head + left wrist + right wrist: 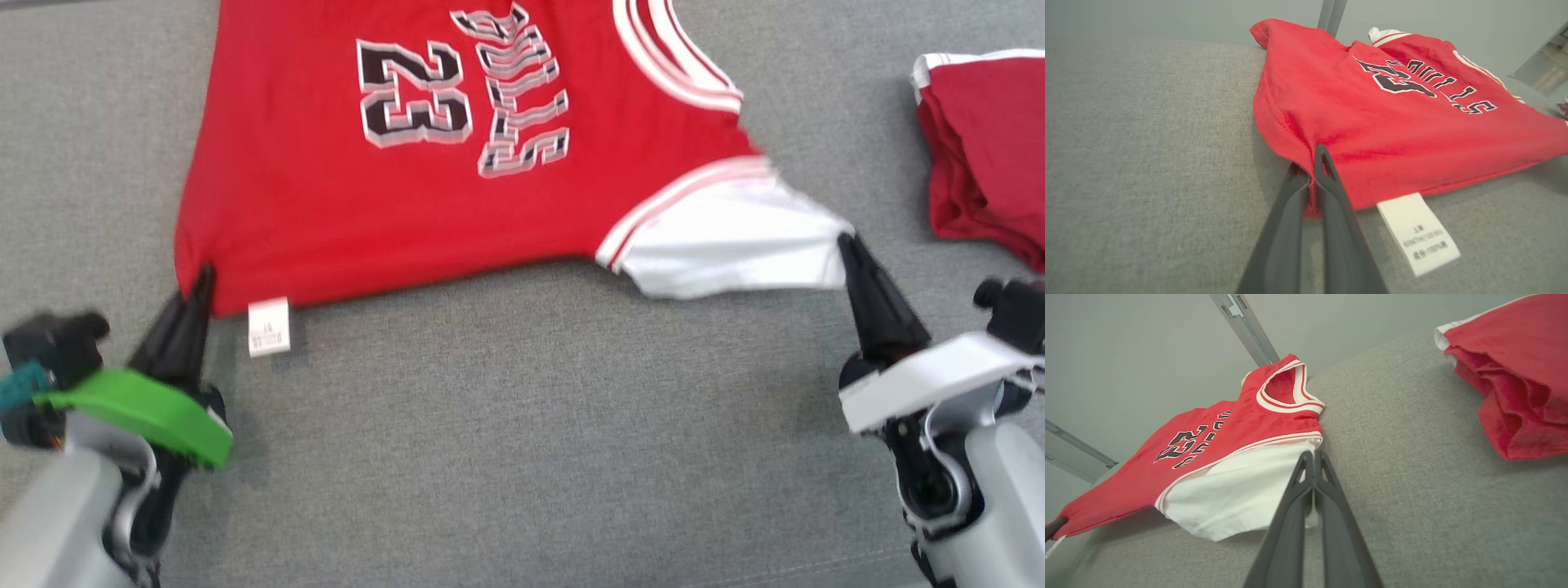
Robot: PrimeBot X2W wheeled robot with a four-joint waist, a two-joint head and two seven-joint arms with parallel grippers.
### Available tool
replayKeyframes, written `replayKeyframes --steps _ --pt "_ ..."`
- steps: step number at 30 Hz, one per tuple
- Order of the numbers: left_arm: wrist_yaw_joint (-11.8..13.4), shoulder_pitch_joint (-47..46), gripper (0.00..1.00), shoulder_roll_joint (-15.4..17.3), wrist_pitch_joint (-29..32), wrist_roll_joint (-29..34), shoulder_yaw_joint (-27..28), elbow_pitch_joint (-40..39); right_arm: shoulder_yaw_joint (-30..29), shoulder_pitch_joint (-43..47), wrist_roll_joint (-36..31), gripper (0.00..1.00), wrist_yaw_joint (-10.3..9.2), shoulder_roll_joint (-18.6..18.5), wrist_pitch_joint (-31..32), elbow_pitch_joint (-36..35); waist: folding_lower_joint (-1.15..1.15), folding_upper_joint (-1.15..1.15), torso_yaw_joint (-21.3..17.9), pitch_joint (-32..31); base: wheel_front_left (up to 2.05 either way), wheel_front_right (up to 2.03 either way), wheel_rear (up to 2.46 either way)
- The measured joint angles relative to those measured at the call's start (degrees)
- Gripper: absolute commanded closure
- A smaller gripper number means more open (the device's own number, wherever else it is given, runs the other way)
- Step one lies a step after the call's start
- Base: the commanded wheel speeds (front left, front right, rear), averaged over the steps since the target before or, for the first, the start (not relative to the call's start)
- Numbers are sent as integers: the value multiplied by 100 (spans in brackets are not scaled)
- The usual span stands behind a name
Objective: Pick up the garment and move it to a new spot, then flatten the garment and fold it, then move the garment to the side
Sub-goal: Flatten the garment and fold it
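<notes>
The garment (pixel 392 204) is a red jersey with "23" and black lettering, white-and-red trim and a white sleeve (pixel 727 241). It lies spread across the grey surface, its near edge slightly lifted. My left gripper (pixel 202 278) is shut on the jersey's lower hem corner, close to a white care label (pixel 269 327). In the left wrist view the gripper (pixel 1312 163) pinches red fabric (pixel 1372 122). My right gripper (pixel 845 241) is shut on the tip of the white sleeve; in the right wrist view the gripper (pixel 1314 457) grips the sleeve (pixel 1237 498).
A second, folded dark red garment (pixel 988 147) lies at the right edge, also seen in the right wrist view as the folded garment (pixel 1519 384). The grey fabric surface (pixel 522 425) stretches bare between my two arms. A metal post (pixel 1245 326) stands behind.
</notes>
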Motion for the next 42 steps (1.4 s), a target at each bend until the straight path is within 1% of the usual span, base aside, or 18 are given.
replayKeyframes --steps 2,4,6,9,12,14,18,21,25,28,31,34,37,42 --pt "227 747 100 -20 -44 -169 58 -312 -13 513 -218 100 1 -12 78 -99 0 0 0 -218 0 0 0" --pt "448 1417 100 -70 -77 -194 63 -636 -145 930 -277 100 3 53 82 -92 0 0 -4 -419 0 0 0" --pt "658 2016 100 -189 -94 -303 125 -890 -200 1328 -385 100 3 98 91 -86 0 0 -8 -594 0 0 0" --pt "923 2721 100 -401 -101 -261 113 -1194 -367 1839 -521 100 3 158 85 -51 0 0 0 -796 0 0 0" --pt "1074 3281 100 -690 -118 -278 235 -1526 -534 2324 -537 100 3 218 82 -60 0 0 43 -923 0 0 0" --pt "1133 3543 100 -804 -119 -281 343 -1737 -668 2582 -533 100 3 258 76 -131 0 0 103 -958 0 0 0" --pt "1296 3869 100 -820 -110 -261 343 -2089 -872 2768 -465 100 3 348 156 -411 0 0 198 -1033 0 0 0" --pt "1378 3832 100 -710 105 -248 331 -2395 -895 2556 -446 100 -1 375 361 -609 0 0 207 -1073 0 0 0" --pt "1488 3450 100 -448 622 -246 352 -2721 -864 1878 -350 100 -1 468 769 -846 0 0 217 -1060 0 0 0" --pt "1584 3010 100 -257 1174 -189 312 -2841 -812 1371 -339 100 -1 511 1110 -850 0 0 262 -1002 0 0 0" --pt "1604 2571 100 -243 1645 -300 271 -2848 -786 881 -372 100 -1 559 1306 -667 0 0 318 -971 0 0 0" --pt "1597 2094 100 -229 2229 -397 148 -2569 -846 516 -486 100 -1 537 1348 -275 0 0 415 -950 0 0 0" --pt "1571 1606 100 -371 2683 -603 92 -2100 -871 257 -595 100 -1 520 1355 208 0 0 533 -928 0 0 0" --pt "1308 889 100 -605 3318 -787 -97 -1247 -728 -148 -800 100 -1 403 1285 929 0 0 706 -912 0 0 0"
